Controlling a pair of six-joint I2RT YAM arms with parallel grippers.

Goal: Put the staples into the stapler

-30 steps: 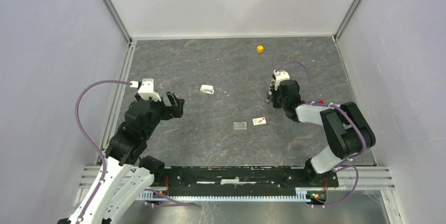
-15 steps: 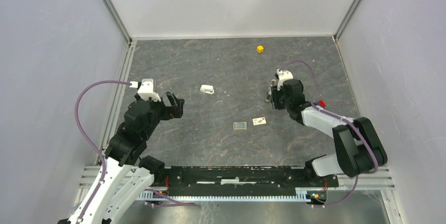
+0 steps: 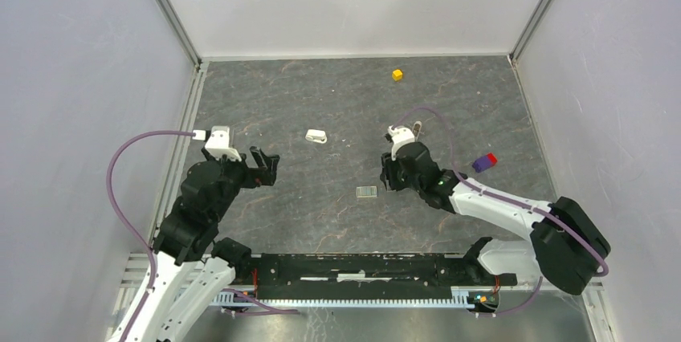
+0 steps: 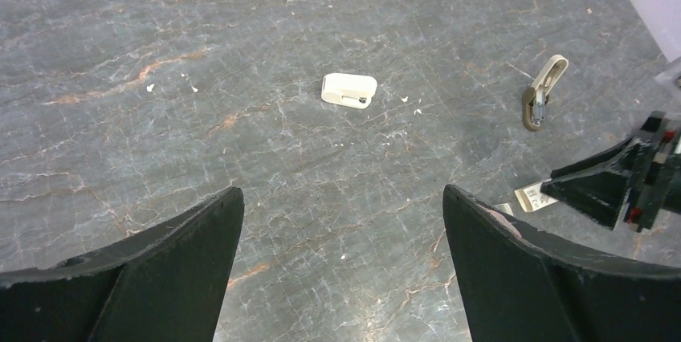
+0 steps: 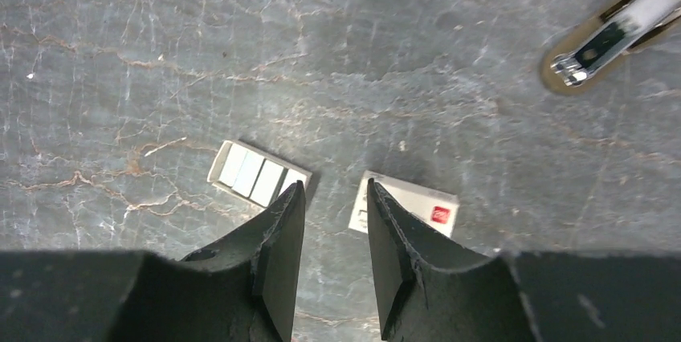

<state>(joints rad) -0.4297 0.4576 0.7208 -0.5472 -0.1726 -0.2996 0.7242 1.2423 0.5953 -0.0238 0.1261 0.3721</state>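
Observation:
The stapler (image 3: 417, 128) lies open on the table; it also shows in the left wrist view (image 4: 544, 91) and at the right wrist view's top right (image 5: 618, 33), metal channel showing. The staples (image 3: 366, 192) are a flat silvery block with a pale rim (image 5: 255, 173). My right gripper (image 3: 388, 175) hovers low just right of them, jaws a narrow gap apart and empty (image 5: 333, 185), its left fingertip (image 5: 293, 197) over the staples' right end. My left gripper (image 3: 265, 164) is wide open and empty (image 4: 341, 197), far to the left.
A pale card with a red mark (image 5: 409, 205) lies under my right finger and also shows in the left wrist view (image 4: 534, 196). A small white block (image 3: 316, 136) lies mid-table. A yellow cube (image 3: 397, 75) sits at the back, and a purple and red piece (image 3: 484, 162) at the right.
My right gripper has left the stapler lying at the back and swung left and nearer, ending over the card beside the staples. The left arm shifted slightly.

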